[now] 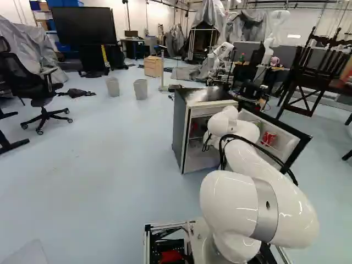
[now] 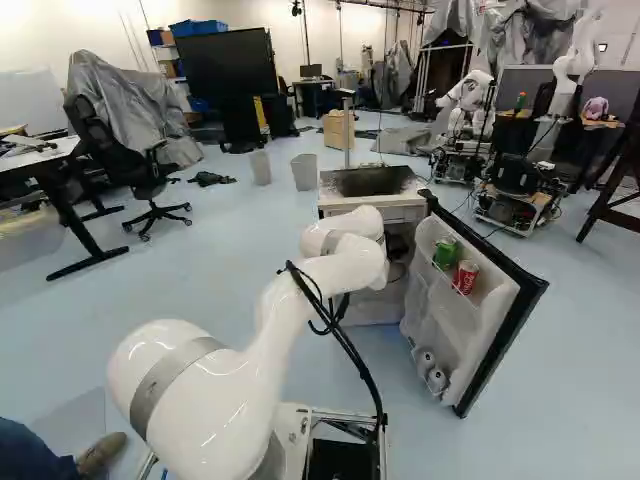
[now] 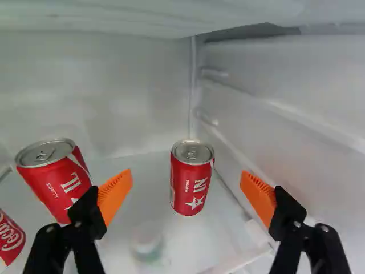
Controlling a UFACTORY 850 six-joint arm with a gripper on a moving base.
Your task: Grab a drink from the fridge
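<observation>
Pincer (image 3: 187, 174) wide apart, empty; upright red can (image 3: 191, 182), white-lettered and starred, ahead of its gap, inside fridge (image 3: 302, 103)

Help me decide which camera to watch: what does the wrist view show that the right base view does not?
Only the wrist view shows the open jaws and three red cans inside the fridge: one ahead, between the jaws' lines, and two off to one side.

Only the right base view shows the arm, the open door with a green can and another red can on its shelf, and the room.

Both show the fridge: its interior close up in one, its outside in the other.
</observation>
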